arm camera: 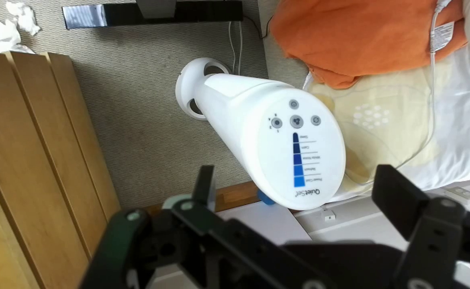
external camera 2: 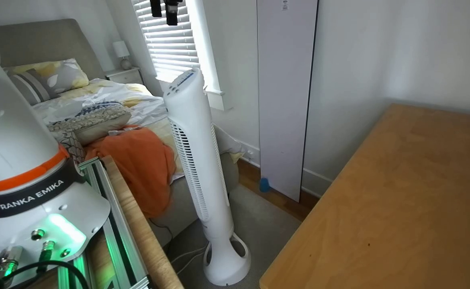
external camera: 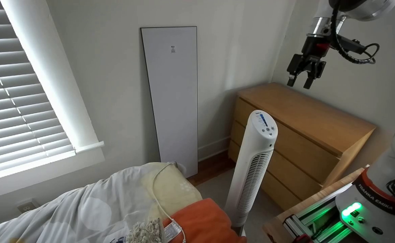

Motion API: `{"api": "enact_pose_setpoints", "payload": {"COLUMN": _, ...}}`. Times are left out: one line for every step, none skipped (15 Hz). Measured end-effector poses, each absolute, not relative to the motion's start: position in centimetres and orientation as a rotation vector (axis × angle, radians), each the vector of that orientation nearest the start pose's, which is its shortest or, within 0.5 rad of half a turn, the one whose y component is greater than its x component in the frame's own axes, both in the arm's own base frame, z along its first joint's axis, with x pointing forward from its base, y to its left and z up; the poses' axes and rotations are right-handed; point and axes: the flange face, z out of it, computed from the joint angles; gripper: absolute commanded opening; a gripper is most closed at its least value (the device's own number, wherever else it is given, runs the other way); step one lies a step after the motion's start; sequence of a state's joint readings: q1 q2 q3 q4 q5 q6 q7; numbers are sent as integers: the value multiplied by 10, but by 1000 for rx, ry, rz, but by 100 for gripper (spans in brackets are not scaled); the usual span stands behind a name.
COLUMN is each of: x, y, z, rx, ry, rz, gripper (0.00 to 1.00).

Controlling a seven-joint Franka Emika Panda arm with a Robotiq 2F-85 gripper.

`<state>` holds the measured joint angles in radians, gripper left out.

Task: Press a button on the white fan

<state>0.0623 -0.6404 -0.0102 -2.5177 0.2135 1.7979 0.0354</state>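
White fan [external camera 2: 209, 172] on bedroom carpet [external camera 2: 261, 222]

Daylight through the slatted window blinds [external camera: 15, 91] washes their lower slats almost white, while soft shadow edges the leaning white panel [external camera: 177, 94]. A green light [external camera: 351, 210] glares, tinting the aluminium rails [external camera: 342, 233]. In the wrist view the pincer [arm camera: 295, 188] is dark and blurred, the tower fan [arm camera: 269, 136] bright.
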Motion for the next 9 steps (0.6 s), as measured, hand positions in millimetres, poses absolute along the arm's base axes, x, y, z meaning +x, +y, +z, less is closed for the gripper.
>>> {"api": "enact_pose_setpoints", "payload": {"x": 347, "y": 36, "z": 487, "rx": -2930, "ry": 55, "rz": 131, "gripper": 100}}
{"api": "enact_pose_setpoints", "payload": {"x": 347, "y": 36, "z": 487, "rx": -2930, "ry": 55, "rz": 131, "gripper": 100}}
{"api": "enact_pose_setpoints", "payload": {"x": 347, "y": 36, "z": 487, "rx": -2930, "ry": 55, "rz": 131, "gripper": 100}}
{"api": "enact_pose_setpoints", "payload": {"x": 347, "y": 36, "z": 487, "rx": -2930, "ry": 56, "rz": 131, "gripper": 100}}
{"api": "enact_pose_setpoints", "payload": {"x": 347, "y": 38, "z": 487, "rx": -2932, "ry": 42, "rz": 129, "gripper": 100}}
{"api": "enact_pose_setpoints", "payload": {"x": 348, "y": 44, "z": 486, "rx": -2934, "ry": 16, "rz": 122, "gripper": 100}}
{"api": "enact_pose_setpoints", "payload": {"x": 348, "y": 54, "z": 486, "rx": -2939, "ry": -14, "rz": 112, "gripper": 100}}
{"api": "enact_pose_setpoints", "payload": {"x": 349, "y": 67, "z": 484, "rx": -2948, "ry": -52, "rz": 100, "gripper": 100}}
{"api": "enact_pose_setpoints", "payload": {"x": 350, "y": 81, "z": 482, "rx": -2959, "ry": -95, "rz": 90, "gripper": 100}}
